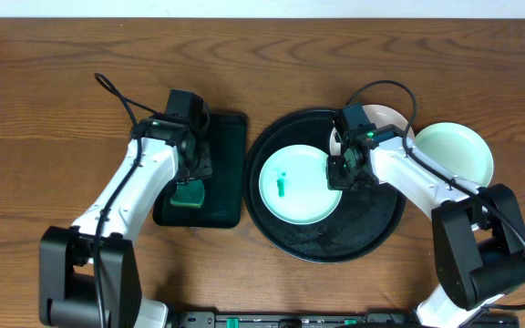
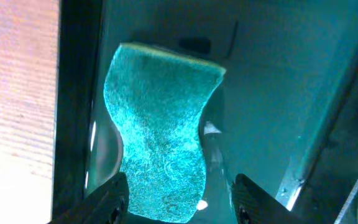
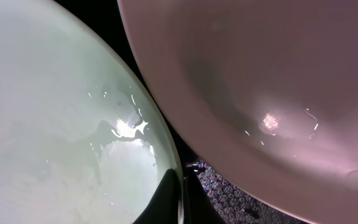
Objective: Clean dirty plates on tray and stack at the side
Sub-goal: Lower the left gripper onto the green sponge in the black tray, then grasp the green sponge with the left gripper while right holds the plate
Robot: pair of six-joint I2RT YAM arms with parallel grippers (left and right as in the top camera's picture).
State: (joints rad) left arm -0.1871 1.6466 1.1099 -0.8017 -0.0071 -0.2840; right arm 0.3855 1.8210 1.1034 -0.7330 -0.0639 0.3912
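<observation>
Slippage is looming for the mint plate (image 1: 303, 202) lying on the tray (image 1: 326, 248): the right gripper (image 1: 340, 171) is clamping only its thin, glossy rim. The left gripper (image 2: 179, 202) is hovering part open over the sponge (image 2: 160, 118), not gripping it, and the right arm (image 1: 417, 178) is hiding most of the white plate (image 1: 390, 117).

Green sponge (image 2: 160, 124) sitting in the small black rectangular tray (image 1: 229, 155), left of centre on the brown wooden worktop (image 1: 44, 82).
</observation>
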